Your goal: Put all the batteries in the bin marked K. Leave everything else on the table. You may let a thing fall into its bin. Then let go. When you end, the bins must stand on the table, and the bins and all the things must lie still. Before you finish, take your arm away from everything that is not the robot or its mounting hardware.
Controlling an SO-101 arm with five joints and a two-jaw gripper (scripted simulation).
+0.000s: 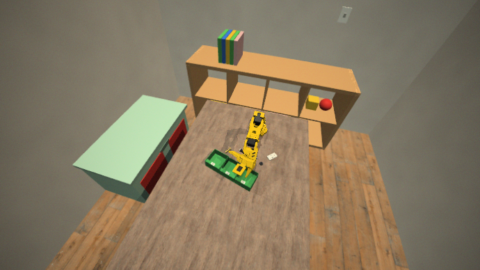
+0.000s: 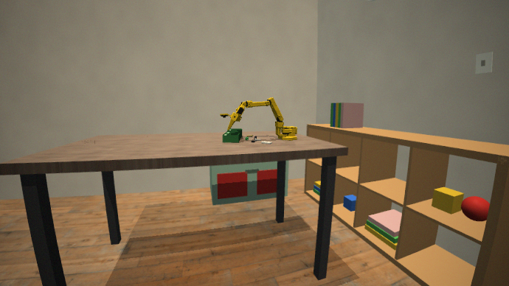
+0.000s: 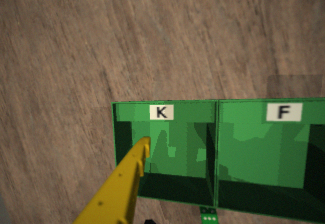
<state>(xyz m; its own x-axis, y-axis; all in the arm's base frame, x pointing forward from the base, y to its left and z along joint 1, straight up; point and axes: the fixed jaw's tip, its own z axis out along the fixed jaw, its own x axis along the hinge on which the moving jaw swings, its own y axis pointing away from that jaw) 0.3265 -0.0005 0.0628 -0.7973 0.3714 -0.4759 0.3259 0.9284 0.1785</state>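
Hovering wide open and holding nothing, the pincer [image 3: 145, 145] overhangs bin K [image 3: 134, 111], beside bin F [image 3: 244, 112].

One camera hangs high above the table [image 1: 198, 217] facing the shelf unit [image 1: 273, 68], another stands low beside that table [image 2: 150, 151], and the wrist one peers straight down into the bins [image 3: 216, 150] all three share.

White labels read K [image 3: 161, 112] and F [image 3: 283, 112] on green bins [image 3: 215, 150].
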